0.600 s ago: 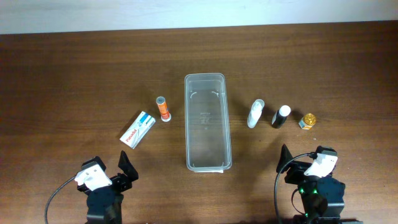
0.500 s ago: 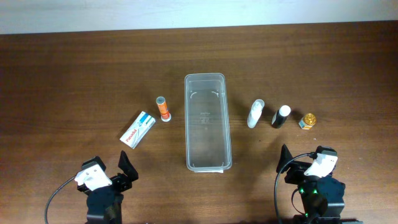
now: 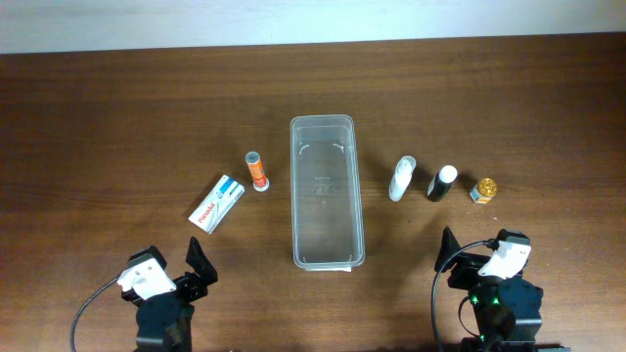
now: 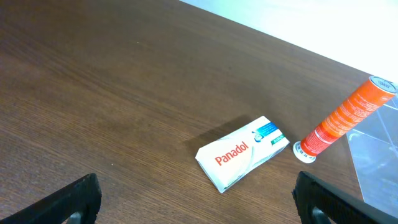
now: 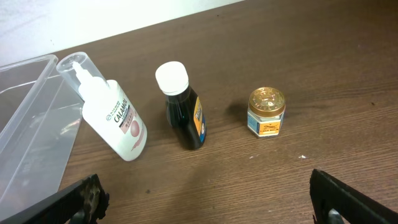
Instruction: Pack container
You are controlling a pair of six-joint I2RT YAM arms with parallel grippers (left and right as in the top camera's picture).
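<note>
The clear plastic container (image 3: 327,191) lies empty at the table's middle; its edge shows in the left wrist view (image 4: 376,158) and the right wrist view (image 5: 31,124). Left of it lie a white Panadol box (image 3: 217,203) (image 4: 242,152) and an orange tube (image 3: 257,171) (image 4: 345,117). Right of it lie a white Calamine bottle (image 3: 401,179) (image 5: 115,115), a dark bottle with a white cap (image 3: 441,183) (image 5: 183,109) and a small gold-lidded jar (image 3: 483,190) (image 5: 266,112). My left gripper (image 3: 186,276) (image 4: 199,202) and right gripper (image 3: 469,256) (image 5: 208,199) are open and empty near the front edge.
A pale wall strip (image 3: 293,20) borders the brown table (image 3: 117,117) at the back. Cables (image 3: 93,313) trail from both arms at the front.
</note>
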